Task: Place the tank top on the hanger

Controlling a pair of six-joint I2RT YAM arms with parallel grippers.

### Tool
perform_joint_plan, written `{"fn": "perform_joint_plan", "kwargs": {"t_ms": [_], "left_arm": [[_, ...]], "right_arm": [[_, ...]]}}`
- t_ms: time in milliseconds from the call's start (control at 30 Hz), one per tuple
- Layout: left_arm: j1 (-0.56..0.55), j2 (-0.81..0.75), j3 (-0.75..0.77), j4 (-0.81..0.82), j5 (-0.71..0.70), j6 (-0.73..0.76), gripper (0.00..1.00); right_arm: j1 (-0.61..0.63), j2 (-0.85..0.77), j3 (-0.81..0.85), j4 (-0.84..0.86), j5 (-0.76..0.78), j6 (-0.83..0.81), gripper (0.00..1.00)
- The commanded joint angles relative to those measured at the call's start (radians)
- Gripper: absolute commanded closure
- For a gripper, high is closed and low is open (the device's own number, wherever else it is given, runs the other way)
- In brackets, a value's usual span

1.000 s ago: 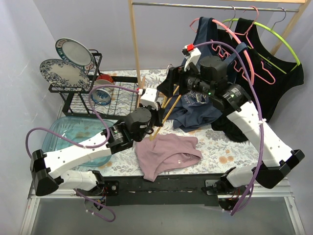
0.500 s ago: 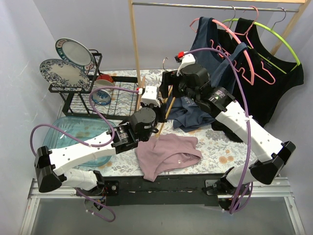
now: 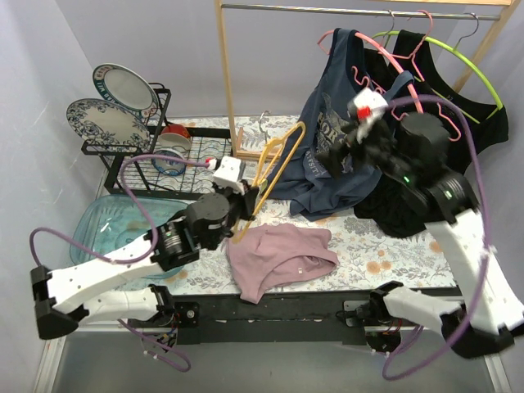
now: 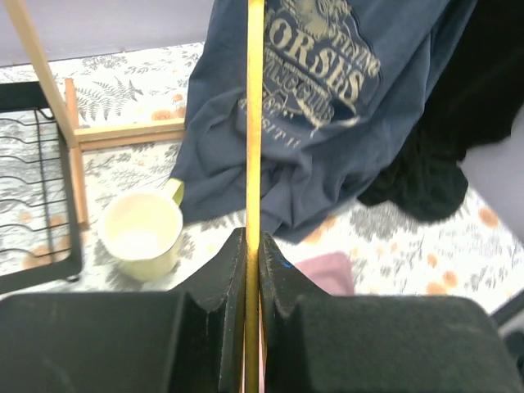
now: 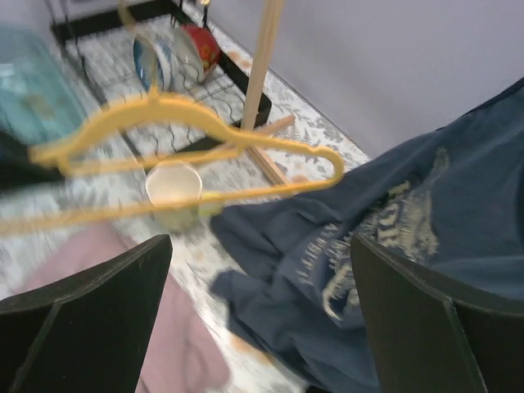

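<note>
The yellow hanger [image 3: 274, 160] is held tilted above the table, its hook toward the wooden post. My left gripper [image 3: 244, 203] is shut on its lower bar; in the left wrist view the bar [image 4: 254, 123] runs straight up from between the closed jaws [image 4: 252, 246]. The pink tank top [image 3: 278, 255] lies crumpled on the table near the front edge, just right of the left gripper. My right gripper [image 3: 337, 154] is open and empty, off to the right of the hanger. The right wrist view shows the hanger [image 5: 188, 147] ahead of the spread fingers [image 5: 260, 246] and the tank top [image 5: 176, 360] below.
A navy printed top [image 3: 336, 155] on a pink hanger and a black top [image 3: 458, 139] on a green hanger hang from the rail at back right. A wooden post [image 3: 228, 74], a dish rack [image 3: 131, 147], a blue tub [image 3: 123, 229] and a cream cup [image 4: 143, 233] stand to the left.
My right gripper has drawn back to the right. The left arm has pulled left and back, carrying the hanger alone.
</note>
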Motion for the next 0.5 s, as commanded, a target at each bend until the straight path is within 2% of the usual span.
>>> {"fn": "perform_joint_plan", "kwargs": {"t_ms": [0, 33, 133, 233, 300, 333, 467], "left_arm": [[-0.001, -0.195, -0.025, -0.152, 0.114, 0.086, 1.0], [0.0, -0.219, -0.016, -0.175, 0.16, 0.102, 1.0], [0.0, -0.288, 0.015, -0.276, 0.241, 0.137, 1.0], [0.0, -0.348, 0.018, -0.328, 0.329, 0.172, 1.0], [0.0, -0.349, 0.041, -0.388, 0.361, 0.174, 1.0], [0.0, -0.333, 0.055, -0.414, 0.354, 0.165, 1.0], [0.0, -0.326, 0.089, -0.465, 0.34, 0.145, 1.0]], "right_arm": [[-0.033, -0.165, -0.237, -0.246, -0.2, -0.511, 0.02], [-0.033, -0.179, -0.294, -0.304, -0.177, -0.596, 0.02], [-0.034, -0.236, -0.51, -0.355, -0.189, -0.687, 0.11], [-0.036, -0.29, -0.694, -0.32, -0.185, -0.721, 0.13], [-0.036, -0.279, -0.756, -0.297, -0.169, -0.735, 0.17], [-0.034, -0.269, -0.794, -0.292, -0.159, -0.741, 0.23], [-0.034, -0.229, -0.844, -0.297, -0.23, -0.798, 0.28]]}}
